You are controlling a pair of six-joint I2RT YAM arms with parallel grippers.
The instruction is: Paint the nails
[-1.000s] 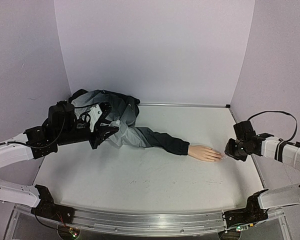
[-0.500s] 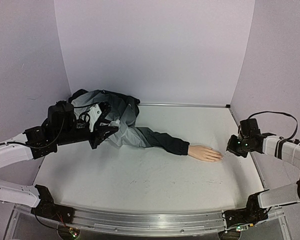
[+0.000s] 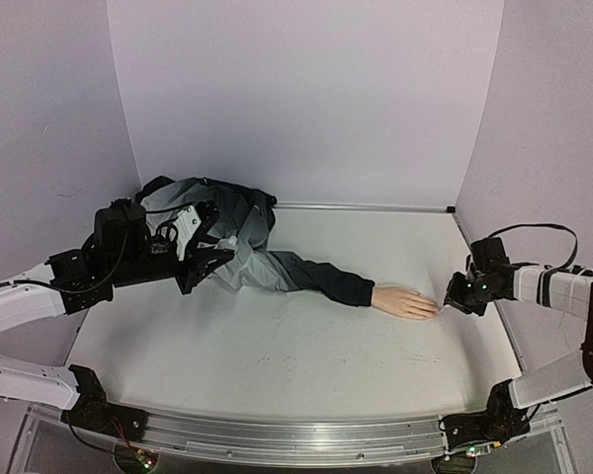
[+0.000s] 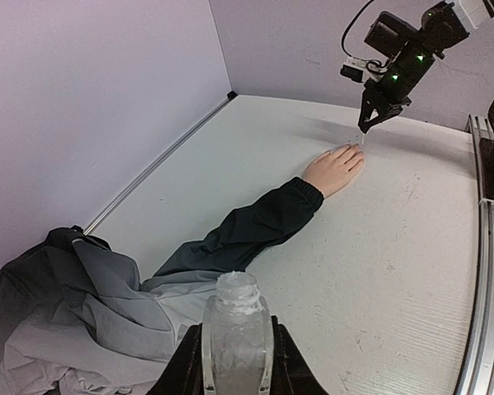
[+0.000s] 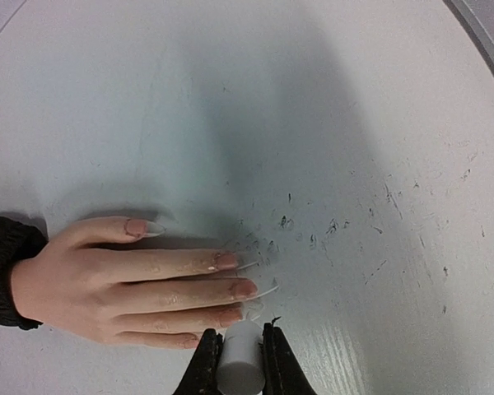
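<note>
**Capped tool held at the fingertips, bottle held far to the left**

The pale surface [image 3: 277, 346] runs wide between lilac walls. A dark grey jacket [image 3: 232, 227] lies bunched in the far left corner, and its sleeve [image 3: 321, 278] stretches out to the right across the middle.

The left gripper [image 4: 236, 362] hangs over the jacket heap, well apart from the sleeve's end. Its jaws are clamped on a small clear bottle [image 4: 235, 317], which stands upright with its neck uncovered.

The right gripper [image 3: 457, 300] is low at the right side, pointing down just beside the fingertips. In its wrist view the jaws are pressed against a short white cap [image 5: 240, 362] held between them.

A flesh-coloured mannequin hand [image 3: 403, 302] sticks out of the cuff, lying flat and palm down on the right part of the surface, with the fingers pointing right.

The nails [image 5: 245, 289] are long, with pinkish beds and pale see-through tips. The white cap sits just near of the nearest fingertips; I cannot tell whether anything touches a nail.
</note>
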